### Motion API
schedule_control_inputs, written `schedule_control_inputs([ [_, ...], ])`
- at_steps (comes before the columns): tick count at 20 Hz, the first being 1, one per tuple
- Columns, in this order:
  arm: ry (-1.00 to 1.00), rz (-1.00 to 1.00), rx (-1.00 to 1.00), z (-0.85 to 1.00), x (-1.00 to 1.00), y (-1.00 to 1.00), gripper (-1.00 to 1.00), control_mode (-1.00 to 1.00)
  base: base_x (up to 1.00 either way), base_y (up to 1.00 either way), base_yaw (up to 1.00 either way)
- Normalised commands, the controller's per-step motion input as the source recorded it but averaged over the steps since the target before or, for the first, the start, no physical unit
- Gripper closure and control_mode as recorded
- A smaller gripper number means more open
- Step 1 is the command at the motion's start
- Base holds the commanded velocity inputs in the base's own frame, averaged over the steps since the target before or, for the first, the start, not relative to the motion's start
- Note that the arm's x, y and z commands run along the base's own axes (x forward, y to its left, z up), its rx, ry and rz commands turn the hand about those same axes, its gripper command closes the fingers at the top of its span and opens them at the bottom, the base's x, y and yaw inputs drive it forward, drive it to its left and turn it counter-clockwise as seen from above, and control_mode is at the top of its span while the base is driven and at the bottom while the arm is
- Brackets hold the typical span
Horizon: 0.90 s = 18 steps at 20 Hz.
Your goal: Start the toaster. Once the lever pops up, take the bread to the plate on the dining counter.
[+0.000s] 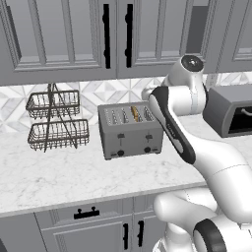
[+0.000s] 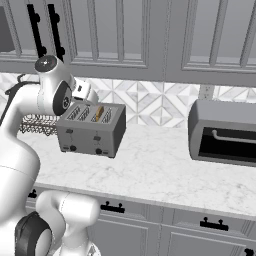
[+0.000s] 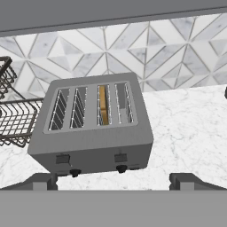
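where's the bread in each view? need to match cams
Left base view: bread in the toaster's third slot from left, centre frame.
Right base view: bread upper left of centre.
Hand view: bread just above centre.
Shared landmark: wire basket rack.

The toaster (image 3: 93,128) is grey metal, and small dark levers and black knobs are seen on its front. The bread (image 3: 103,105) in one slot is tan-brown. The counter top (image 1: 74,172) is white marble, streaked with thin grey lines. The wall tiles (image 3: 133,48) are patterned in white and grey diamond shapes. The cupboards (image 1: 64,34) are painted grey and fitted with black handles. The wire basket rack (image 1: 55,120) is dark brown. The bigger box-shaped appliance (image 2: 225,132) is dark grey with a black inside. The robot arm (image 1: 206,162) is white with dark joints
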Motion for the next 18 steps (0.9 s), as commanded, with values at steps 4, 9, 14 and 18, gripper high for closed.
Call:
schedule_control_inputs([
  [4,0.0,0.0,0.0,0.0,0.0,0.0,-1.0,-1.0,0.0,0.0,0.0],
  [9,0.0,0.0,0.0,0.0,0.0,0.0,-1.0,-1.0,0.0,0.0,0.0],
  [14,0.0,0.0,0.0,0.0,0.0,0.0,-1.0,-1.0,0.0,0.0,0.0],
  [18,0.0,0.0,0.0,0.0,0.0,0.0,-1.0,-1.0,0.0,0.0,0.0],
])
